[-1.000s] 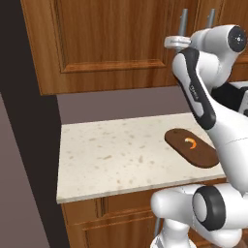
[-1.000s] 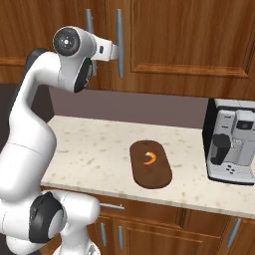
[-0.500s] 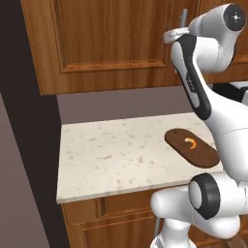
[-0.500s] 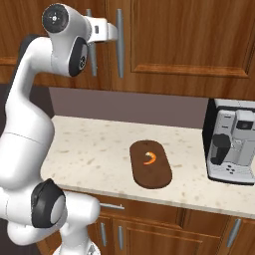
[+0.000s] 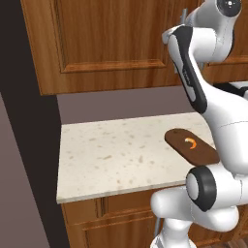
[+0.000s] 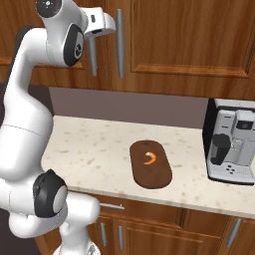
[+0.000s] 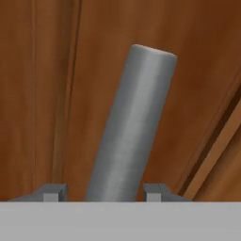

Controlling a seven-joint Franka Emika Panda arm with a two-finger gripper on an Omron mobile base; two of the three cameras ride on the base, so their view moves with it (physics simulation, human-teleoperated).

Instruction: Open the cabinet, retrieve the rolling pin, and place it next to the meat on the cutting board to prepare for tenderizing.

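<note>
The cabinet (image 5: pixel 109 41) of reddish wood hangs over the counter with its door shut. My gripper (image 7: pixel 104 190) is up at its silver bar handle (image 7: pixel 129 127), near one end of the bar. The bar stands between the two fingertips (image 7: pixel 54 192), with a small gap still showing on one side, so the jaws are open around it. In the right base view the gripper (image 6: pixel 113 22) sits high against the cabinet front. The dark oval cutting board (image 6: pixel 157 177) lies on the counter with the small orange meat (image 6: pixel 149 158) on it. The rolling pin is out of view.
A silver coffee machine (image 6: pixel 231 142) stands at the right end of the speckled counter (image 6: pixel 94 149). A second bar handle (image 6: pixel 92 55) hangs close beside the first. Lower cabinets with handles run under the counter. A dark wall bounds the left side (image 5: pixel 29 145).
The arm has risen and carried the hand higher up the cabinet front. The jaws have drawn closer together around the handle.
</note>
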